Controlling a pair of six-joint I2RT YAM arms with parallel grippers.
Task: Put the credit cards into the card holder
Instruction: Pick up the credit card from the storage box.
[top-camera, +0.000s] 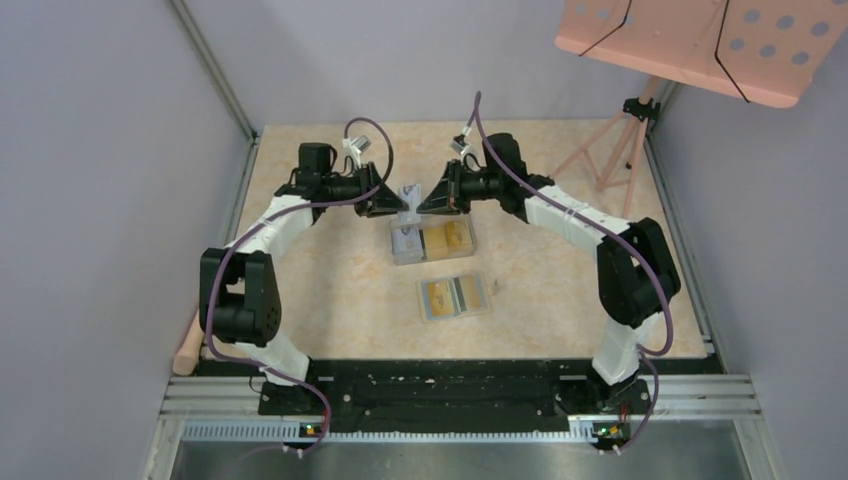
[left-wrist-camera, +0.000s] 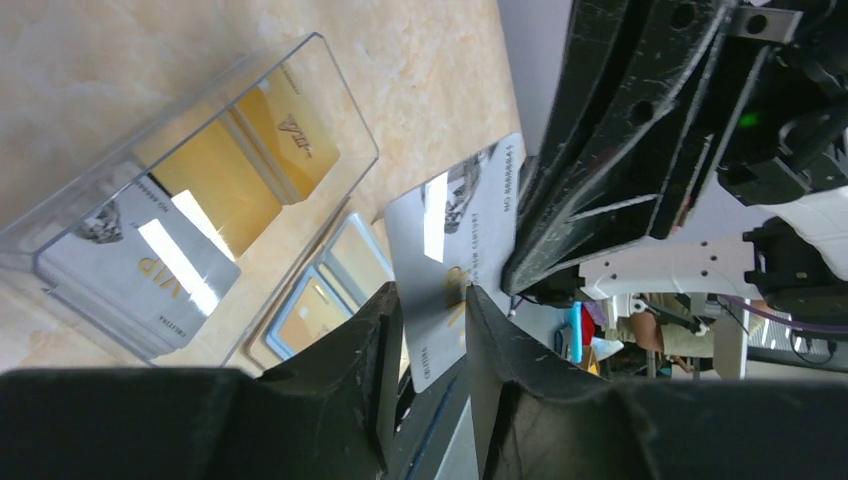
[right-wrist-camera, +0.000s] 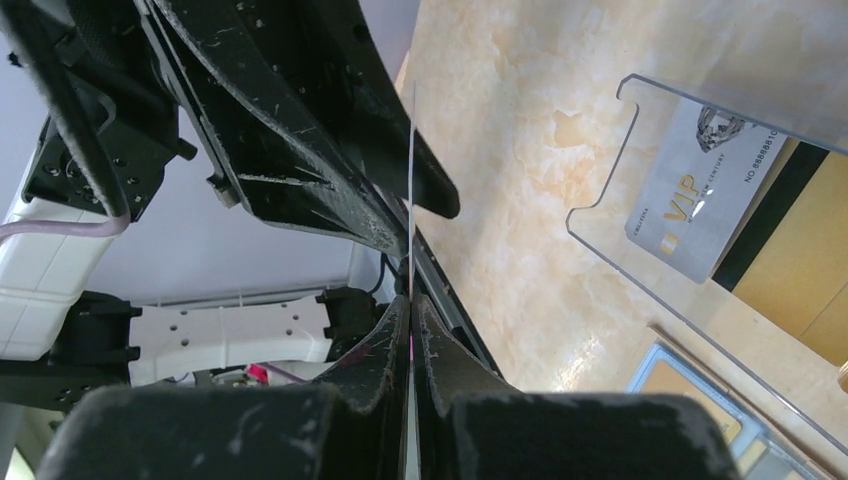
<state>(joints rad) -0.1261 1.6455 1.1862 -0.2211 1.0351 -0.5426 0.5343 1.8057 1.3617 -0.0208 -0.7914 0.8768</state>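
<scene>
Above the clear box (top-camera: 432, 258), right gripper (right-wrist-camera: 410, 300) pinches one credit card (left-wrist-camera: 455, 220), left gripper (left-wrist-camera: 432, 300) straddles it unclenched; others lie boxed, card holder (top-camera: 455, 297) beside.

top external: looking down from high above and behind the arm bases, standing far off and taking in the whole table (top-camera: 330, 290).
left wrist: riding close behind the left gripper (left-wrist-camera: 432, 300), facing across toward the right arm, with the tabletop tilting up the left side.
right wrist: sitting close behind the right gripper (right-wrist-camera: 411, 300), facing the left arm and seeing the silver card (right-wrist-camera: 411, 200) edge-on.
shared: all three are catching the silver card, the clear box (top-camera: 432, 241) and the card holder (top-camera: 455, 297).
</scene>
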